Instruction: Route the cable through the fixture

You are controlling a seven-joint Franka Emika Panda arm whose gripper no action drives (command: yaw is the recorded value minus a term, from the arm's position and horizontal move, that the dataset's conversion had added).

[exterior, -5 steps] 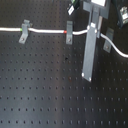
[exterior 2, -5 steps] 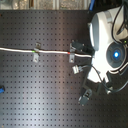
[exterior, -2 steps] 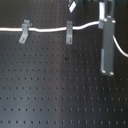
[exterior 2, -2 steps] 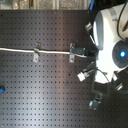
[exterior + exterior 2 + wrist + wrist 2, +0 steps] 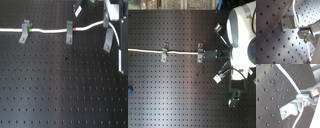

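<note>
The cable [image 5: 50,31] sat in two clips [image 5: 23,31], with the third clip [image 5: 107,36] at 3 o'clock being threaded. The gripper [image 5: 307,33] pinched the cable beside it. Next: seat it, release.

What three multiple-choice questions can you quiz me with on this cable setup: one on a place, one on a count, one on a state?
1. In the first exterior view, the green band sits:
A. by the left clip
B. by the right-hand clip
C. far from any clip

2. Grey clips in the first exterior view:
A. two
B. three
C. five

3. The cable lies:
A. coiled in a heap
B. cut in two
C. in one long run past the clips' tops

Answers:
1. A, green shows just beside the left clip.
2. B, with the middle clip and the right clip that makes three.
3. C, the white line is unbroken from clip to clip.
</note>
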